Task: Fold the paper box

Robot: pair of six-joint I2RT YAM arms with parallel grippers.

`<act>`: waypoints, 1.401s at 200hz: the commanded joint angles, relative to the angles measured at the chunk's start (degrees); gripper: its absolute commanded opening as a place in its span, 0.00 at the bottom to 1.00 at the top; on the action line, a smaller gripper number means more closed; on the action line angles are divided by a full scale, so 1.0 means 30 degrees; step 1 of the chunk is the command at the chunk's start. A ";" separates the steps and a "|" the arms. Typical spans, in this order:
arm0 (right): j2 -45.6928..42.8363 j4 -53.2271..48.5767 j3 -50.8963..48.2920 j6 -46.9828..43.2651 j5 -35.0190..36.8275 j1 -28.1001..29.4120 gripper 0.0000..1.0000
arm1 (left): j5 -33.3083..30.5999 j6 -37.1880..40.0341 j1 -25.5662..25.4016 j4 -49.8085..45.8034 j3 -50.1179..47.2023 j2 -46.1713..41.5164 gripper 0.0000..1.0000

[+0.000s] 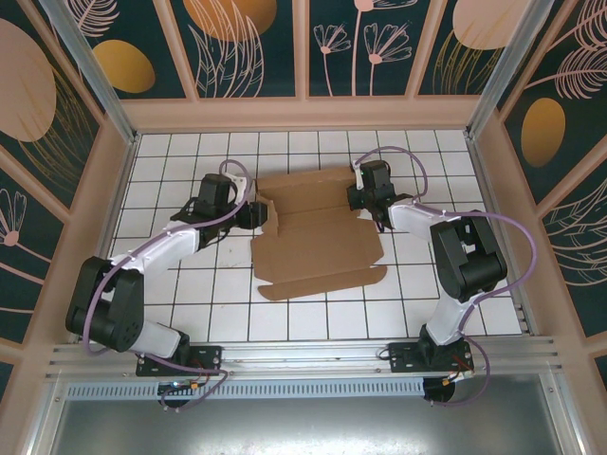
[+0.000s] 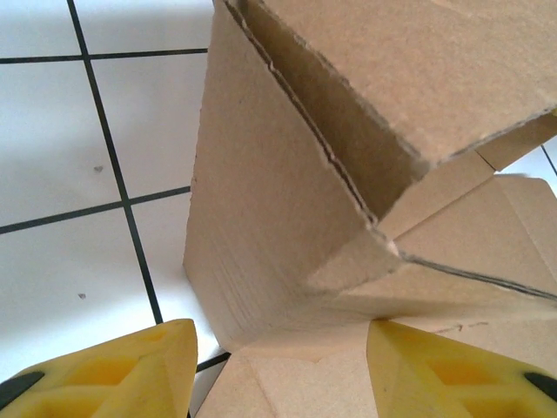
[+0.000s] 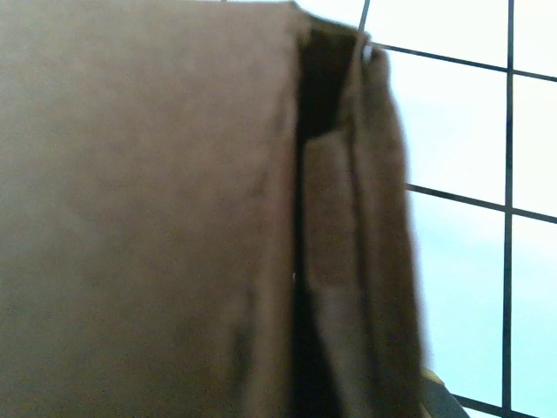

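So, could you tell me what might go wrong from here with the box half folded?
The left fingers stand apart with cardboard between them, unclamped, so the paper box's raised left wall could spring back flat.
The right fingers are shut at the far right corner, where the folded layers look loose; a pull might crease or tear them.
The near flap lies flat and unheld, so the box may slide on the table.

The table [image 1: 313, 318] has a white top ruled into squares by thin black lines. A brown cardboard box [image 1: 318, 248] lies on it near the middle, partly folded. Its near panel rests flat on the squares, and its far part is raised into walls.
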 commanded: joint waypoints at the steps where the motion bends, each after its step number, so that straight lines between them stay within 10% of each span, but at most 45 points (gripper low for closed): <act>1: 0.0328 -0.0961 0.0237 0.0228 -0.0086 -0.0088 0.00 | -0.0011 0.0938 -0.0136 -0.0040 0.0567 0.0411 0.56; 280: -0.0962 0.2529 -0.2776 -0.0550 0.3926 0.1862 0.00 | -0.9289 0.0778 -0.1879 0.4685 -0.0826 0.3203 0.48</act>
